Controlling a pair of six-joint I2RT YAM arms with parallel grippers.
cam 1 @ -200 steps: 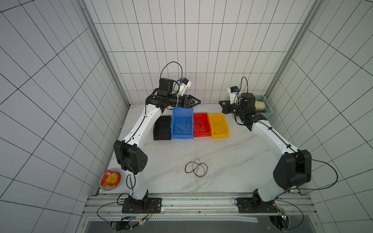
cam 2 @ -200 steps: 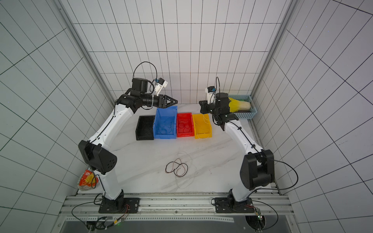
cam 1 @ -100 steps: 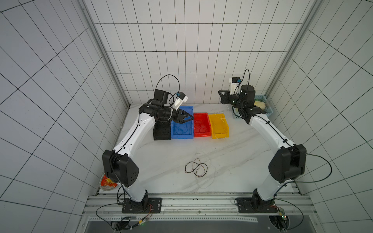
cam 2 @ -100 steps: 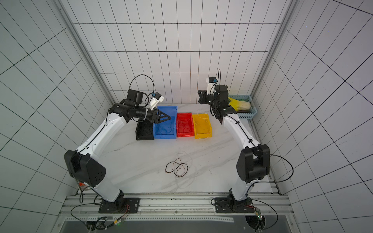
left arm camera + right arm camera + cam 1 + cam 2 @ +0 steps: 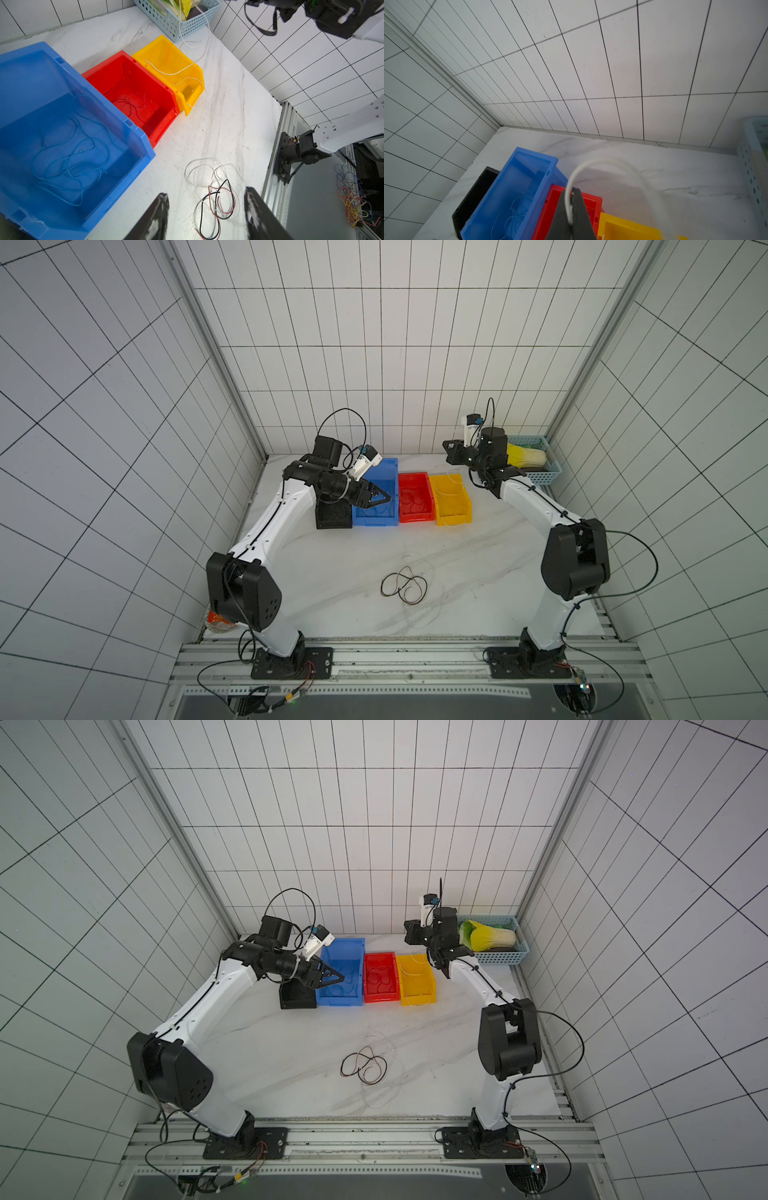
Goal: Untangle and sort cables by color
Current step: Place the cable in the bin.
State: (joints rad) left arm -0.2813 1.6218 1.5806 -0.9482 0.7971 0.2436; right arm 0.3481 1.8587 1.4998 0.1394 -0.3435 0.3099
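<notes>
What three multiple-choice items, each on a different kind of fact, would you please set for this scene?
1. Where lies the loose tangle? A in the red bin; B on the bare table; C in the basket.
2. What colour is the cable in the right gripper? A blue; B black; C white.
3. How is the left gripper? A open, empty; B shut on a blue cable; C shut, empty.
Answers: B: it rests on open table. C: the pinched cable is white. A: its fingers stand apart, nothing between.

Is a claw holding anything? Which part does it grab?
The right claw pinches a white wire partway along its length. The left claw is open and empty.
</notes>
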